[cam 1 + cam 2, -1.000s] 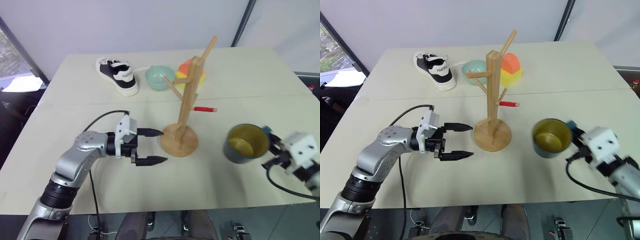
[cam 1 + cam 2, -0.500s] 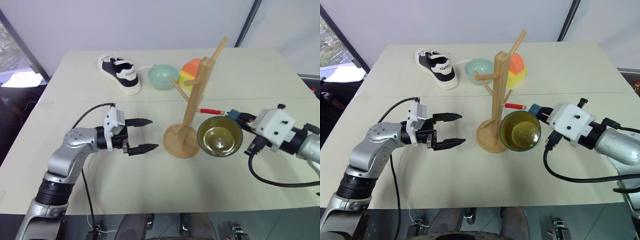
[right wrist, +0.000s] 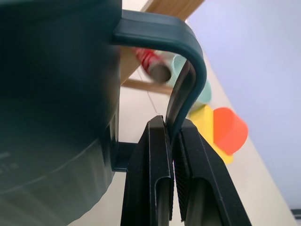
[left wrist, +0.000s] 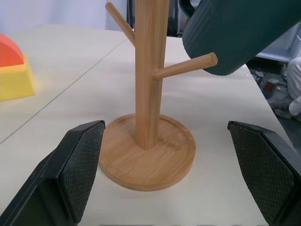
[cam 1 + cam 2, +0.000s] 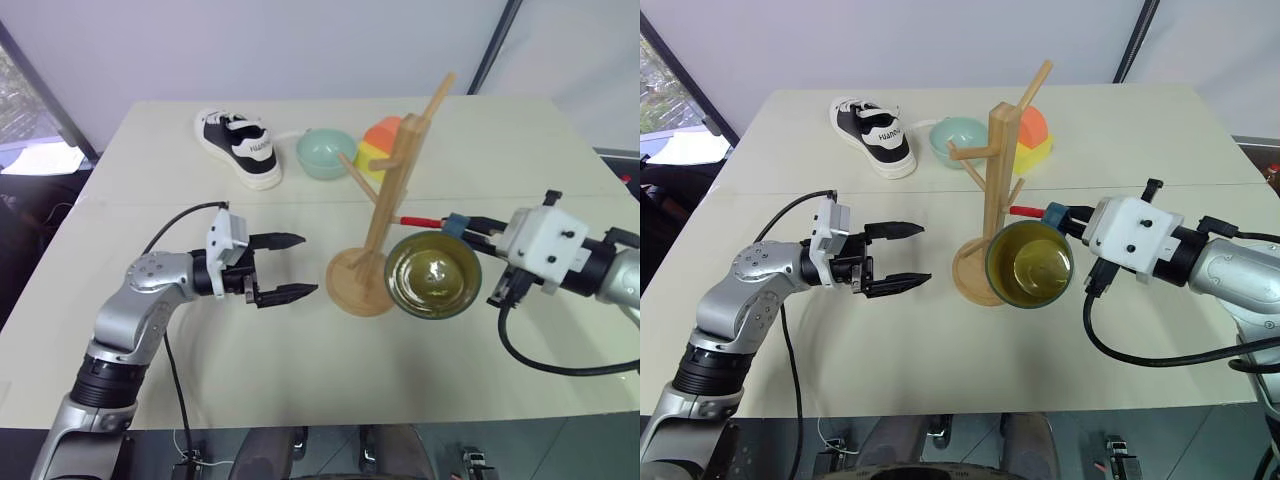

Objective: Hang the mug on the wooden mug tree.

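**Mug held by a thin pinch, close to the tree**

Mug [image 5: 1030,264] hangs in the air just beside the wooden mug tree [image 5: 992,215], tipped so its yellow inside faces up and toward the camera.

Going left to right: the left gripper [image 5: 898,256] sits level above the table with its fingers spread wide and nothing between them, pointing at the tree's round base. It is near that base but not touching, so the tree stands unbraced. A sideways nudge from the mug could, in my judgement, slide or tip the post.

The tree's red-tipped peg [image 5: 1025,211] points toward the right arm. The right gripper [image 3: 171,141] is clamped on the mug's handle alone, the two fingers pinching the thin strap of it. That is a narrow hold on a stout ceramic piece; the mug may swing or slip in the pinch if its wall knocks a peg. Threading the handle also looks awkward, since the fingers take up part of the loop.

The table [image 5: 1120,130] is a pale, matte top with a seam across it. Further back lie a black-and-white shoe [image 5: 873,137], a mint-green bowl [image 5: 959,138] and an orange-and-yellow block [image 5: 1030,135]. Behind is a plain light wall, with a window at the far left.
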`<move>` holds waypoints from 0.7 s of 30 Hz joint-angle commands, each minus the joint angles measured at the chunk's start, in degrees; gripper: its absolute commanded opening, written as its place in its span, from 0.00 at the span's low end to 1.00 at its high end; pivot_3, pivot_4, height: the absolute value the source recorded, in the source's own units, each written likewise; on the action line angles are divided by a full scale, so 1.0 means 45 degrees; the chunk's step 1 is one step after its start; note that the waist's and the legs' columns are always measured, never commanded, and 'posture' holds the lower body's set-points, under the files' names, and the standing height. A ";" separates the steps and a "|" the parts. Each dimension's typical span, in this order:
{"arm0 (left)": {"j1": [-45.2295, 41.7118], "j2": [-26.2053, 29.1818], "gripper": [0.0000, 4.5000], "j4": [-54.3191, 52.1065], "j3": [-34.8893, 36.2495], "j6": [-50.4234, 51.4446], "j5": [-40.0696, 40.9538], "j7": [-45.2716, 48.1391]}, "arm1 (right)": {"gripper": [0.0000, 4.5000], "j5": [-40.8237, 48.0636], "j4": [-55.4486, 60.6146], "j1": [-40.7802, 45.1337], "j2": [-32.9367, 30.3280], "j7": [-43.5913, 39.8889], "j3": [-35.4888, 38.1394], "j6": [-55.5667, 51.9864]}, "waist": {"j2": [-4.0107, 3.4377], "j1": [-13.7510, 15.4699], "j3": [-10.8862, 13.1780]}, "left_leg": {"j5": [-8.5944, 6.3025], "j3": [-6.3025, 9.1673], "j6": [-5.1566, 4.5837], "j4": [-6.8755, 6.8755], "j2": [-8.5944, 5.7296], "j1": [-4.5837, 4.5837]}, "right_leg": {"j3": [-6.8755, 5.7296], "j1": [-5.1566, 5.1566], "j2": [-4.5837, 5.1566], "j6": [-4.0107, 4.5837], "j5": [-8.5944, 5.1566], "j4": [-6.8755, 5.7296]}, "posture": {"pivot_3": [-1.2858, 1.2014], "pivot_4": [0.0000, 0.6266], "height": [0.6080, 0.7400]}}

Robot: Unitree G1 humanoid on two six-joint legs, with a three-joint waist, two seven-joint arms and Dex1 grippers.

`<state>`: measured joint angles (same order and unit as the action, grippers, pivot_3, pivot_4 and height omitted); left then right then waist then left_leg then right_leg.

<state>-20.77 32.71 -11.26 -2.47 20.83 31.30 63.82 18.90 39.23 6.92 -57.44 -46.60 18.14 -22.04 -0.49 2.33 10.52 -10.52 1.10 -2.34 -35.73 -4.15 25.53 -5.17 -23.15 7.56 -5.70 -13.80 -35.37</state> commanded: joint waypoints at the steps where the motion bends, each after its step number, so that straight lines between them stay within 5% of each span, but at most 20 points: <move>1: -0.0290 0.0053 1.00 -0.0512 0.0419 0.0001 0.0392 -0.0045 | 0.01 -0.0007 0.0264 0.0558 -0.0203 0.0018 -0.0204 -0.0121 | 0.0002 -0.0003 0.0001 | 0.0000 0.0000 0.0000 -0.0001 0.0000 0.0000 | 0.0001 0.0001 0.0000 0.0000 0.0000 0.0001 | 0.52 0.24 0.97; 18: -0.0215 0.0159 1.00 -0.1108 0.0553 0.0204 0.0647 -0.0386 | 0.01 -0.0776 -0.0751 0.1786 -0.0089 -0.0335 -0.1552 0.0107 | 0.0006 -0.0011 0.0003 | 0.0002 -0.0004 -0.0002 0.0000 -0.0001 0.0000 | 0.0001 -0.0003 -0.0001 -0.0001 0.0002 -0.0002 | 0.52 0.24 0.97; 21: -0.0171 0.0167 1.00 -0.1220 0.0564 0.0258 0.0684 -0.0435 | 0.20 -0.0702 -0.0722 0.1917 -0.0046 -0.0356 -0.1509 -0.0005 | 0.0005 -0.0009 0.0003 | 0.0002 -0.0003 -0.0002 0.0000 0.0000 0.0000 | 0.0001 -0.0005 -0.0002 -0.0001 0.0002 -0.0003 | 0.52 0.24 0.97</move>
<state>-21.11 33.05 -14.46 -1.27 22.07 33.20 61.96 14.99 35.11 14.22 -57.47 -48.23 9.83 -22.21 -0.47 2.29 10.53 -10.51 1.09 -2.35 -35.73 -4.15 25.53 -5.17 -23.17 7.55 -5.71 -13.79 -35.39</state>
